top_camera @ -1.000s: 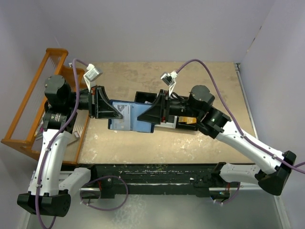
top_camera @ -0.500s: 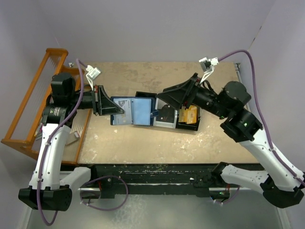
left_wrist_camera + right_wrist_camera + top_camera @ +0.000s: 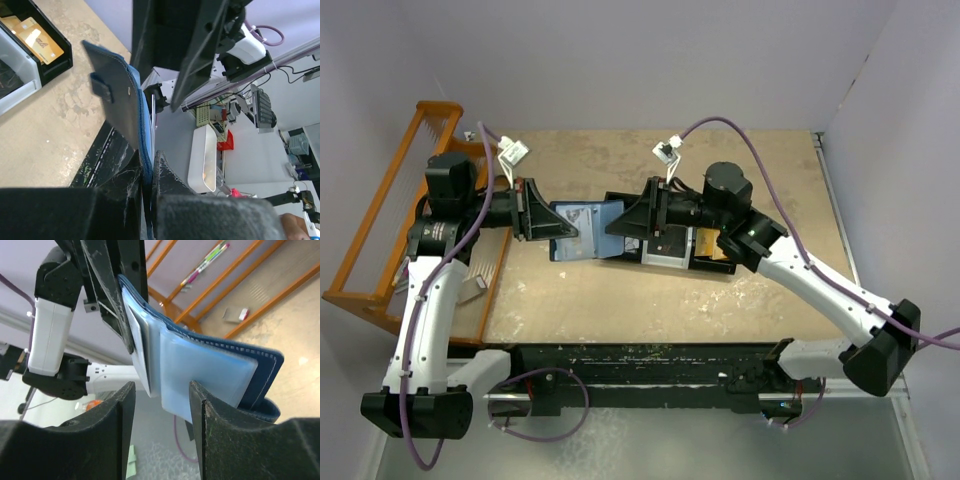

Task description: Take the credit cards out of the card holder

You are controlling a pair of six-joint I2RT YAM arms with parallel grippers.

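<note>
Navy, stitched-edge, square card holder (image 3: 220, 371)

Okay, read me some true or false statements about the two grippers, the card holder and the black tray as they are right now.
1. The left gripper is clamped on the card holder. True.
2. The card holder is folded closed. False: it is spread open, with its pale inner faces showing.
3. Gold cards lie in a compartment of the black tray. True.
4. The right gripper is shut. False: its jaws stand apart at the holder's pale inner leaves.
5. The wooden rack stands at the table's right side. False: it is on the left.
</note>
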